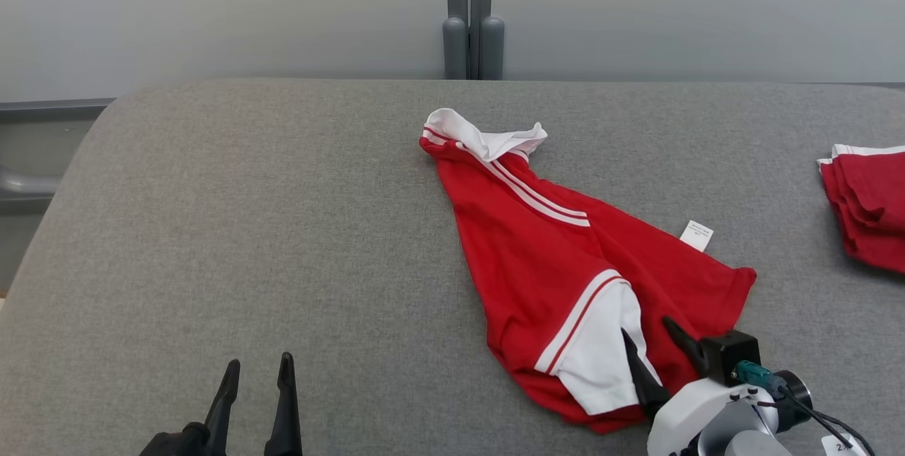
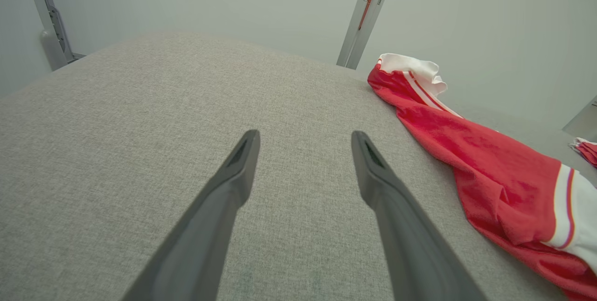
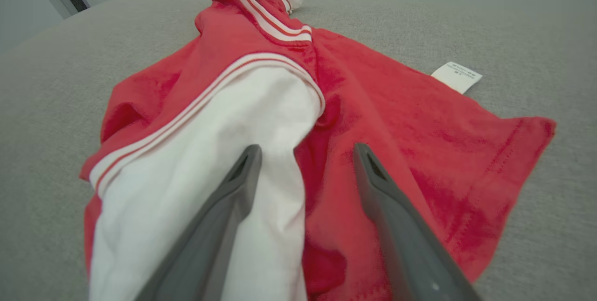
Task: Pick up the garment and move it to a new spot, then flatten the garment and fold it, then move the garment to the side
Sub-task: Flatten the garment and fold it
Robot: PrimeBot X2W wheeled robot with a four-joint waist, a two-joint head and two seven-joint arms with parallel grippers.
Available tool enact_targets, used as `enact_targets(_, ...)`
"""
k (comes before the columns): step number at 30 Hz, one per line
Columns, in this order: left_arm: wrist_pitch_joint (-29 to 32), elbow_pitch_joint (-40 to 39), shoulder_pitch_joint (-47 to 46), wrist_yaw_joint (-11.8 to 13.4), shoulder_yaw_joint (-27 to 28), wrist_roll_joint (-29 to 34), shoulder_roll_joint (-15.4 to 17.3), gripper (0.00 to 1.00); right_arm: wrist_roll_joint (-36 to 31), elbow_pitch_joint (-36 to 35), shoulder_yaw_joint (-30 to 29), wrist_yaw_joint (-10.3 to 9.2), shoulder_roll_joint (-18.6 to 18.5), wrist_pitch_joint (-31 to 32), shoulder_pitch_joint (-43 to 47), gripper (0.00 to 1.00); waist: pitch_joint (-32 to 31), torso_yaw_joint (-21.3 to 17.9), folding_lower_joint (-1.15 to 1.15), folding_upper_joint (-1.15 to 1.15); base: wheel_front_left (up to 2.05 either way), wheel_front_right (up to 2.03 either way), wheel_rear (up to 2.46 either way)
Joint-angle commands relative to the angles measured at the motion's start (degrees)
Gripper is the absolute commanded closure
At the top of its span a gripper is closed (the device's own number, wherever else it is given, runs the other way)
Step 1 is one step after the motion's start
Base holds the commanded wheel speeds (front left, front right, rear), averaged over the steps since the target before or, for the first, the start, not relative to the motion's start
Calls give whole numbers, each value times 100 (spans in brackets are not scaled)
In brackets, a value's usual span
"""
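While the red garment [image 1: 558,258] is lying crumpled on the grey table [image 1: 247,215], we're poising the right gripper [image 1: 647,327], fingers spread and empty, over its near white sleeve [image 3: 210,151]. The left gripper [image 1: 258,364] is sitting splayed aside. Soft, light, floppy, we're judging: favouring a bunched fold.

The print on the white label [image 1: 697,235], beyond and right of the right gripper [image 1: 645,325], is too small to read. Whether that gripper's fingertips touch the red-and-white garment [image 1: 537,244] beneath them cannot be told. In the right wrist view, the cloth's near end runs off the bottom edge. Far to the gripper's right, a second red garment [image 1: 866,205] is cut by the head view's edge. The left gripper [image 1: 259,360] is cropped at its base.
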Motion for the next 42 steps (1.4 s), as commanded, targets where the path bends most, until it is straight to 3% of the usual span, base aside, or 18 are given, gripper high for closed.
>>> enact_targets(1,-15,0,-74,20,0,-39,12,0,141,40,97,-9,-6,-8,-86,0,-18,29,0,0,0,0,0)
enact_targets(8,-15,1,-102,40,-48,-16,12,0,694,57,588,-9,-180,89,-215,0,-6,57,0,0,0,0,0)
enact_targets(22,-15,36,-155,-1,-114,17,12,0,1004,39,1032,-9,-380,116,-451,0,55,65,0,0,0,0,0)
enact_targets(23,-15,40,-159,-1,-126,18,12,0,1047,51,1067,-9,-388,136,-472,5,56,72,0,0,0,0,0)
enact_targets(24,-15,44,-163,-3,-138,16,12,0,1095,70,1090,-8,-382,142,-481,20,55,80,0,0,0,0,0)
enact_targets(25,-15,47,-162,-3,-147,14,12,0,1122,85,1102,-8,-384,144,-486,43,52,86,0,0,0,0,0)
enact_targets(26,-15,52,-155,0,-159,8,12,0,1169,117,1117,-9,-384,166,-495,51,46,94,0,0,0,0,0)
enact_targets(28,-15,56,-134,9,-172,-1,12,0,1240,151,1161,-8,-373,209,-515,57,42,108,0,0,0,0,0)
enact_targets(34,-15,51,-107,41,-186,-31,12,0,1460,172,1315,-8,-410,324,-532,97,50,132,0,0,0,0,0)
enact_targets(42,-16,58,-101,44,-177,-52,12,0,1668,-52,1436,-8,-454,261,-614,100,40,126,0,0,0,0,0)
